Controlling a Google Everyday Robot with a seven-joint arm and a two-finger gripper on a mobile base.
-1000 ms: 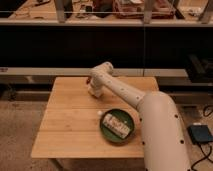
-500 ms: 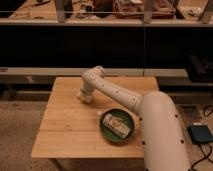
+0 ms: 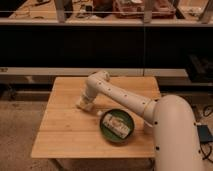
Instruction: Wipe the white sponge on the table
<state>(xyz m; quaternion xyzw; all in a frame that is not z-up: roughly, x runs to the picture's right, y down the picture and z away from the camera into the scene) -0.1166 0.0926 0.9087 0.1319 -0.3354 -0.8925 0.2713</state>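
Here, the gripper (image 3: 86, 100), closed, sits low on the left-centre of the table (image 3: 60, 131) with the white sponge (image 3: 83, 105) held at its tip, suggesting wiping is under way and most of the surface remains.

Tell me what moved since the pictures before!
The robot's white pincer slid left and toward the camera across the square light-wood table, coming away from the far edge. It now sits low on the wood, with the small cream-white sponge block at its tip. The round green plate and the whitish patterned bar on it stayed put, and so did the table.
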